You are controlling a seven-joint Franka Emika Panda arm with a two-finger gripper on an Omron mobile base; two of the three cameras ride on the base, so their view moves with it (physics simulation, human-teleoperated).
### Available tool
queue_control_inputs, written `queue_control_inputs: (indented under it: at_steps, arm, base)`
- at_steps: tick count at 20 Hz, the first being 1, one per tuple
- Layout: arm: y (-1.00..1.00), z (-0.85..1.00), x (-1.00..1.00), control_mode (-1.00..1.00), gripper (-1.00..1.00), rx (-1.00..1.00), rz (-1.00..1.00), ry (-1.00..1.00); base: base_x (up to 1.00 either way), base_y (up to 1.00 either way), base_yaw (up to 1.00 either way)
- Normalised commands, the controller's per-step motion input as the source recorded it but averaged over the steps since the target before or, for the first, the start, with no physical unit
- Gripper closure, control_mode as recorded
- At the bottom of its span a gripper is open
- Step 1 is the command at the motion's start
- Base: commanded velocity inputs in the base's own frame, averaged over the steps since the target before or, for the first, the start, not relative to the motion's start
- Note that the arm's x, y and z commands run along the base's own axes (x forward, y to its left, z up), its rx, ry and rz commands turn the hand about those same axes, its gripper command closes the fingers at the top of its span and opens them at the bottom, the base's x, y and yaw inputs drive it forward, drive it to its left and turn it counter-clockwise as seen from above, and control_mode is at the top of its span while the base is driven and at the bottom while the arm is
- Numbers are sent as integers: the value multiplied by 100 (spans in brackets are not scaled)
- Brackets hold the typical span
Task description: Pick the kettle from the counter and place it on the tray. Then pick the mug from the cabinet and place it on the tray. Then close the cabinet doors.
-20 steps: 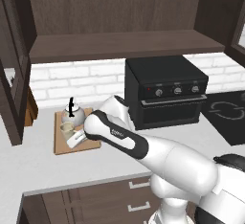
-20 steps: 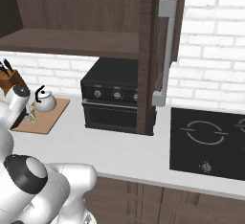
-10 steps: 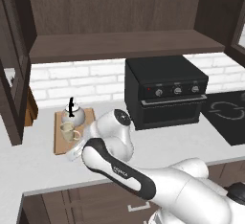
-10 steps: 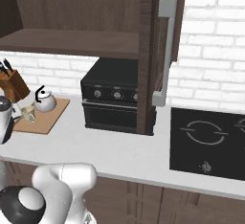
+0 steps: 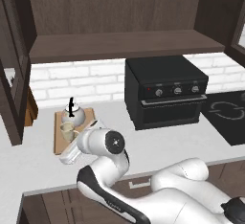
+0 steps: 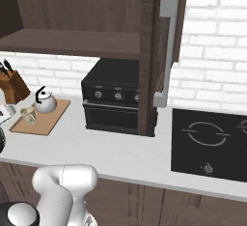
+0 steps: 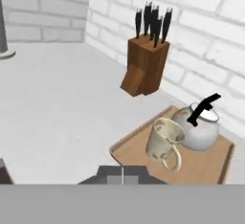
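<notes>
One kettle point(image 5: 73, 116), round white-grey body with a glossy look, black arched handle and black lid knob, sits upright on the tray point(image 5: 59, 137). One mug point(image 5: 67, 131), pale cream, faintly mottled, loop handle on its side, stands on the same tray just beside the kettle, touching or nearly so in the hand view. Tray is a single flat rectangular light-brown wooden board lying on the counter point(image 5: 162, 139), which is smooth pale grey-white. Gripper point(image 7: 122, 174) shows as two small dark fingertips pressed together at the bottom of the hand view, clenched on nothing, near the tray's edge. One wooden knife block point(image 7: 145, 66), angular brown, holds several black-handled knives, standing against the white brick wall point(image 7: 201, 36) well apart from the tray. One boxy black oven point(image 5: 164, 92) with three knobs sits on the counter. One black flat cooktop point(image 6: 212, 143) lies to the right. Cabinet point(image 5: 119, 27) is dark brown wood, one inner shelf, bare. Cabinet doors point(image 6: 164, 51) stand open; one has a vertical silver bar handle point(image 6: 167, 52).
</notes>
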Motion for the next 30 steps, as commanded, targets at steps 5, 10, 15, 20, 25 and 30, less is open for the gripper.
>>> queue_control_inputs:
  at_steps: [5,10,15,20,25,30]
  arm:
    - [39,61,-2,-100,100,-9,-4,-43]
    - [43,37,-28,-100,100,-7,-5,-37]
    - [0,0,-9,-100,100,0,0,-2]
    - [29,30,-12,-100,100,0,0,-25]
    - [48,30,0,-100,100,-4,0,-32]
    - [40,7,0,-100,100,-13,-7,-32]
  base:
    - [0,0,0]
    - [0,0,0]
    - [0,0,0]
    - [0,0,0]
    - [0,0,0]
    - [0,0,0]
